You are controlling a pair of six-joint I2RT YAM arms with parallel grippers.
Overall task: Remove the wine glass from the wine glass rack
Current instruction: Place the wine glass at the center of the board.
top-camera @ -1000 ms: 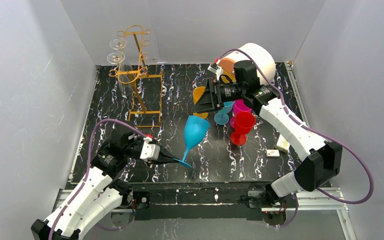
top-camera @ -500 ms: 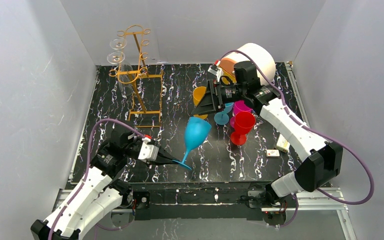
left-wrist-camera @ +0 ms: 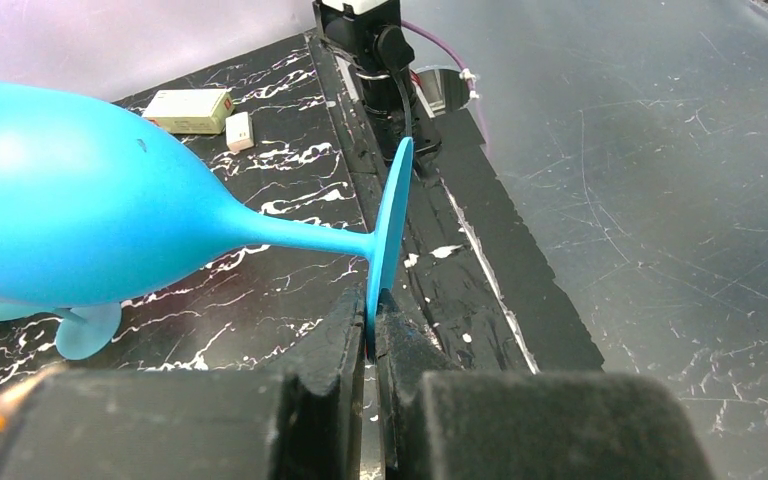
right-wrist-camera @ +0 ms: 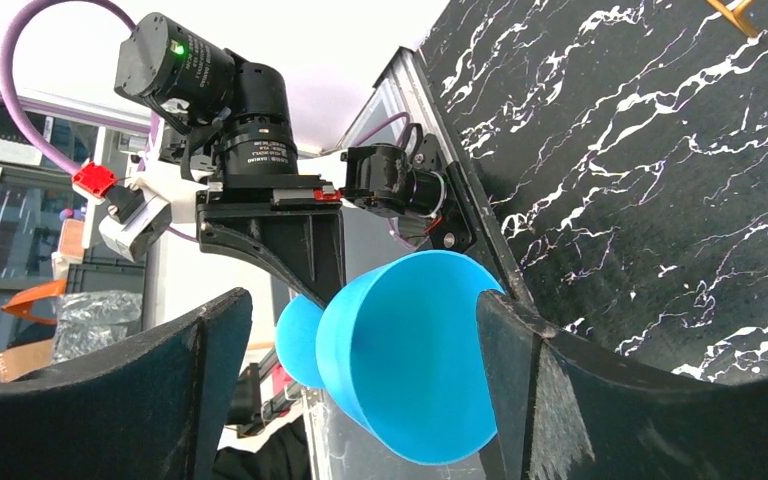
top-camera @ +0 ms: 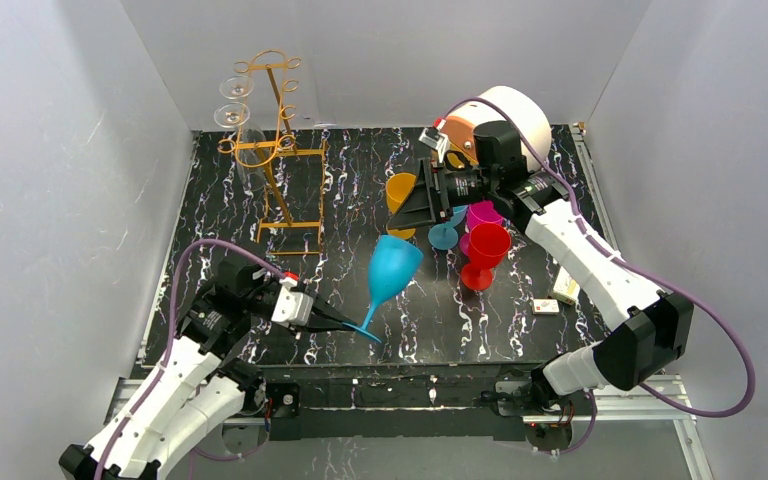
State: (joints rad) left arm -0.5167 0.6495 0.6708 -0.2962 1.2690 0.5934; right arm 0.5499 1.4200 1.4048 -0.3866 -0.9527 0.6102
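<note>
Both arms are shifting, and the glass is travelling with the left one!
The left gripper [top-camera: 358,327], pinching the foot of the blue plastic wine glass [top-camera: 393,265], is drawing back a touch toward the near edge of the black marbled table [top-camera: 480,320]. The foot is sliding along with it while the bowl is barely moving, so the glass is leaning over a shade more. Over on the other side, the right gripper [top-camera: 423,210], fingers spread wide, is edging to the right, and the orange plastic cup [top-camera: 400,187] beside it is coming into fuller view.
</note>
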